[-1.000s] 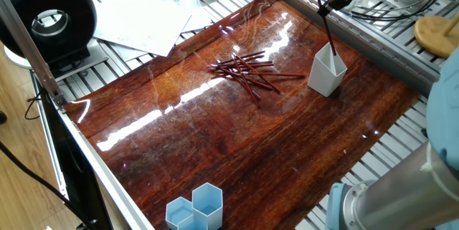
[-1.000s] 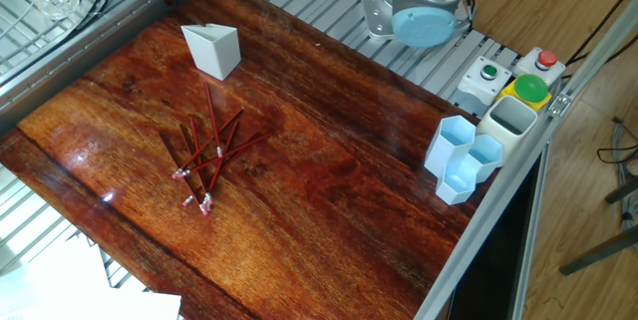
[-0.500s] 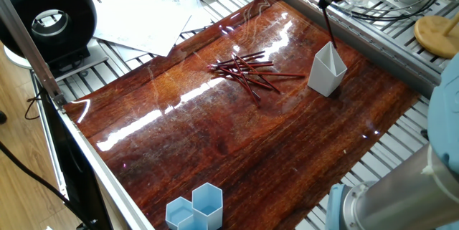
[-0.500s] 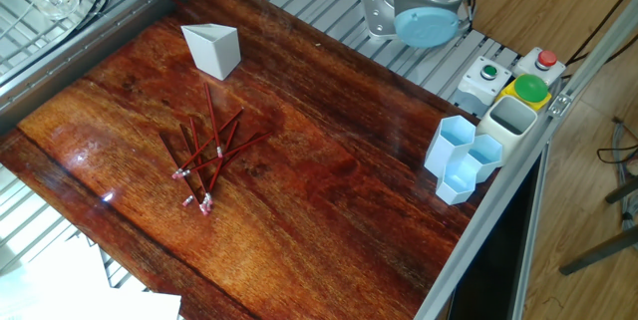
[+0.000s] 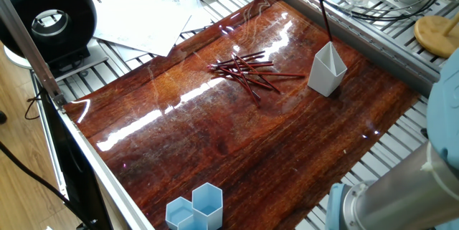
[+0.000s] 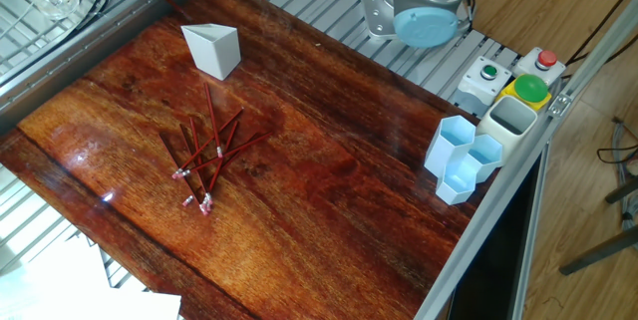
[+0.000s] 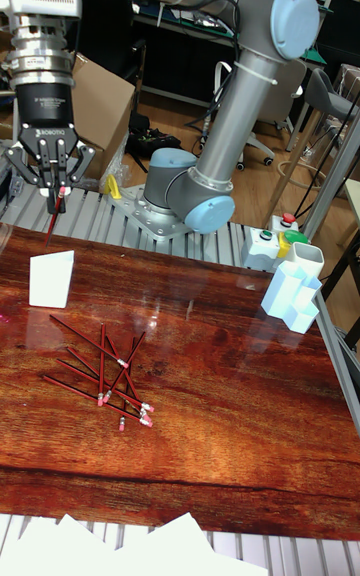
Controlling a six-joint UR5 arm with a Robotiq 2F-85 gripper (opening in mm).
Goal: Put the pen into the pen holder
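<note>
We see the gripper (image 7: pixel 56 198) above the white pen holder (image 7: pixel 51 279), fingers clamped on the upper end of 1 red pen (image 7: pixel 53 219). The pen hangs close to vertical, pink eraser end up between the fingertips, tip pointing down at the holder's opening. In the tall fixed view the tip sits just above the slanted rim, not inside. In one fixed view the pen (image 5: pixel 325 16) runs from the top edge down to the holder (image 5: pixel 327 69), and the tip lines up with the rim; we can't tell from that angle if it touches. The gripper is mostly cut off at the frame edge there.

The holder stands upright on the dark wooden table (image 7: pixel 220 406), near the far edge by the arm base (image 7: pixel 186 198). In the other fixed view the holder (image 6: pixel 212 49) is close to the loose pile.

The pile of red pens (image 7: pixel 104 374) lies flat mid-table, crossed over each other, eraser ends mostly toward the near side.

The light blue hexagonal cups (image 7: pixel 293 304) sit at the table's right edge, next to a button box (image 6: pixel 514 81) with green and red buttons. White papers (image 5: pixel 147 18) lie off the table's end.
</note>
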